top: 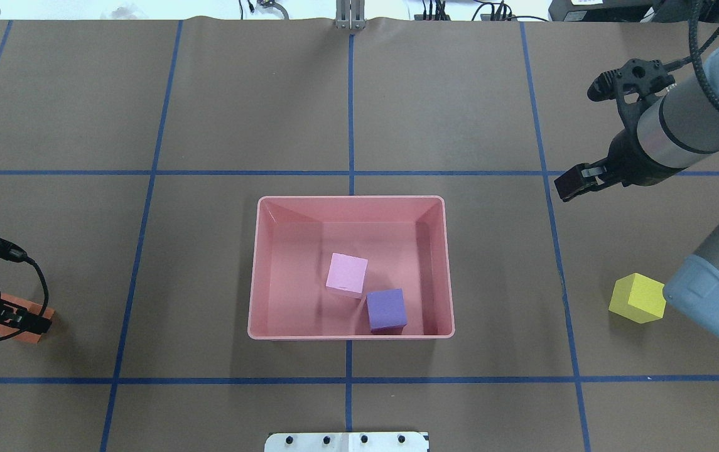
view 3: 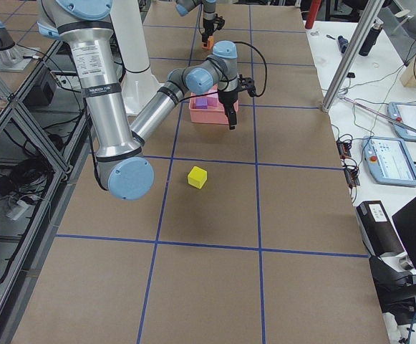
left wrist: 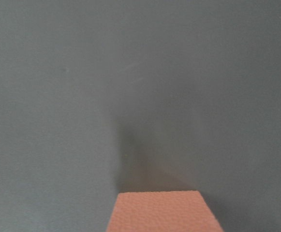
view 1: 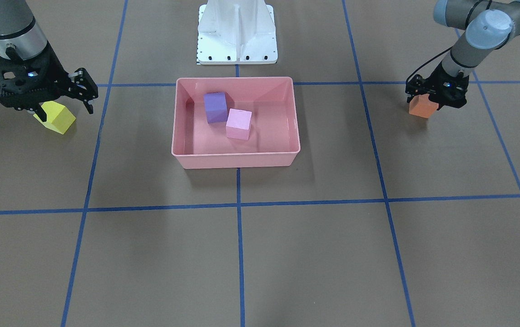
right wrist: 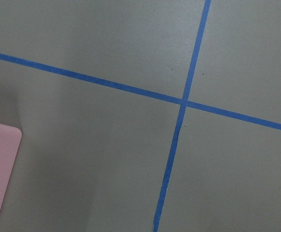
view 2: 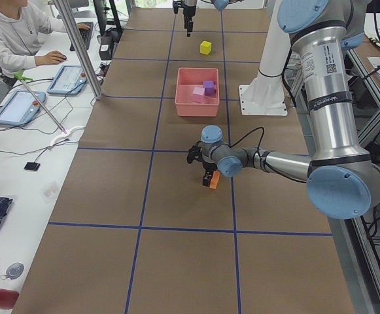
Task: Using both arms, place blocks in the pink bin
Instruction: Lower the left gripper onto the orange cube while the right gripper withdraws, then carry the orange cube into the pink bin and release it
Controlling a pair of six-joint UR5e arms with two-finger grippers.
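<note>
The pink bin [top: 259, 270] sits mid-table and holds the purple block [top: 386, 309] and the pale pink block [top: 346, 274]; the bin also shows in the front view [view 1: 235, 160]. My left gripper [top: 23, 319] is down at the table's left end, open around the orange block [view 1: 423, 109], which is at table level. The orange block fills the bottom of the left wrist view [left wrist: 162, 212]. My right gripper [view 1: 65, 108] is open and empty, raised above the table. The yellow block [top: 637, 298] lies alone on the table below and nearer the robot.
The white base pedestal [view 1: 237, 32] stands just behind the bin. Blue tape lines [right wrist: 184, 101] grid the brown table. The bin's corner [right wrist: 0, 179] shows in the right wrist view. An operator's desk with tablets [view 2: 19, 104] runs along the far side.
</note>
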